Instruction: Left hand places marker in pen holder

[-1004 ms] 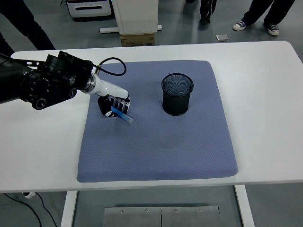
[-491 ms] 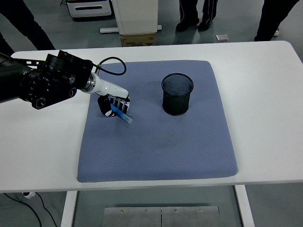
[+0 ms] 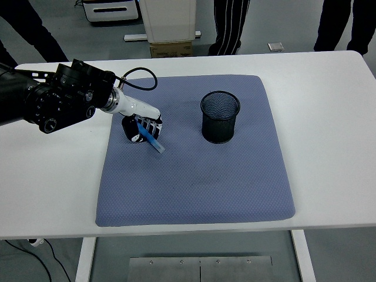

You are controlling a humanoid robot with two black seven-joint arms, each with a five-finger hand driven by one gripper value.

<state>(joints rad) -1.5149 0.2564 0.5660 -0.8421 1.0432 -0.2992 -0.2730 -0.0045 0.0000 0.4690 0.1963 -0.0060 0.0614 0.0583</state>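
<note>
My left hand [image 3: 141, 130] is over the left part of the blue-grey mat [image 3: 194, 176], its fingers curled around a blue marker [image 3: 153, 141]. The marker slants down to the right, its lower tip close to the mat. The black mesh pen holder [image 3: 220, 117] stands upright on the mat, to the right of the hand and apart from it. Its inside looks empty. The right arm is out of view.
The white table [image 3: 329, 117] carries the mat. A black cable [image 3: 141, 79] loops behind my left wrist. People's legs [image 3: 229, 26] stand beyond the far edge, beside a white cabinet and a cardboard box [image 3: 171, 48].
My left hand with the marker has stayed in about the same place. The people behind the table have moved.
</note>
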